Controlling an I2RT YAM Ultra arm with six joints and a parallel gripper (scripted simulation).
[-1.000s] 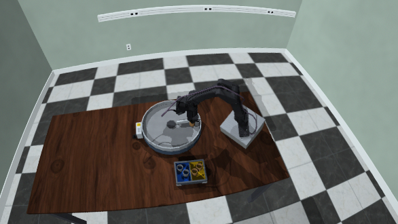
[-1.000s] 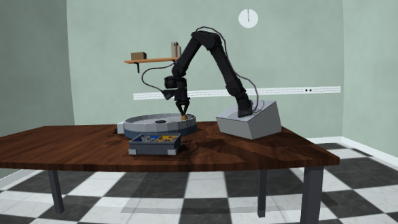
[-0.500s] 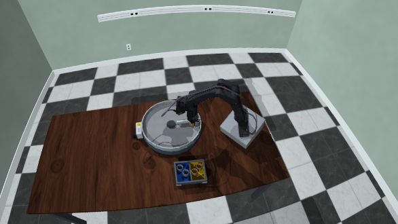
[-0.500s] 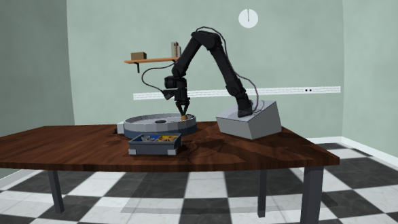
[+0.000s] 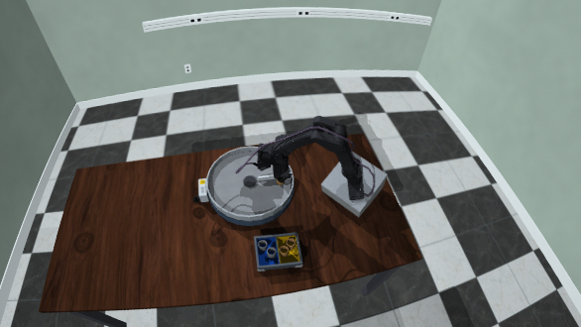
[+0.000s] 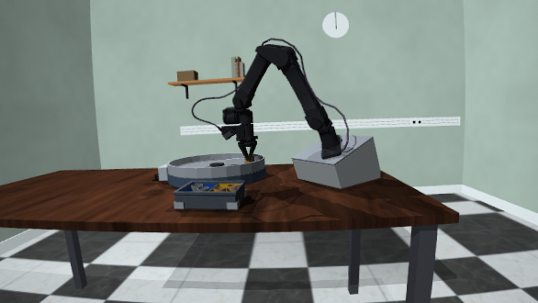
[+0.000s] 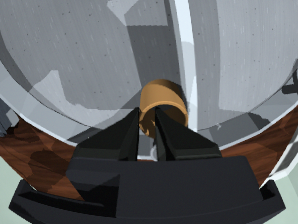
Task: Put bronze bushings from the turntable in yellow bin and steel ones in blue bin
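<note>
While the wooden table (image 5: pixel 134 228) (image 6: pixel 115 197) carries everything, I'd watch the black arm (image 5: pixel 309 134) (image 6: pixel 298 84), which bends over from its grey block near the right edge. The turntable (image 5: pixel 233 218) (image 6: pixel 184 170) lies by the far edge, and if it turns with the fingers down inside the rim, it could drag the part sideways or knock it over.

Nearer the front edge, the blue bin (image 5: pixel 267 261) (image 6: pixel 211 185) and the yellow bin (image 5: pixel 282 241) (image 6: pixel 219 185) share one tray. Each already holds two bushings, so a third dropped carelessly could perch on the others or tip across the divider.

The pincer (image 5: pixel 282 181) (image 6: pixel 249 157) (image 7: pixel 147 113) has its fingers a narrow gap apart, clamped on nothing as far as I can tell. Their tips straddle the near wall of the bronze bushing (image 6: pixel 249 161) (image 7: pixel 162 92), one seemingly inside the bore. That bushing is on the turntable, on the side towards the table's right edge, just beside a pale bar (image 5: pixel 267 176) (image 7: pixel 186 55). Closing too high or off-centre could let the curved wall slip, swing or bump the bar.
</note>
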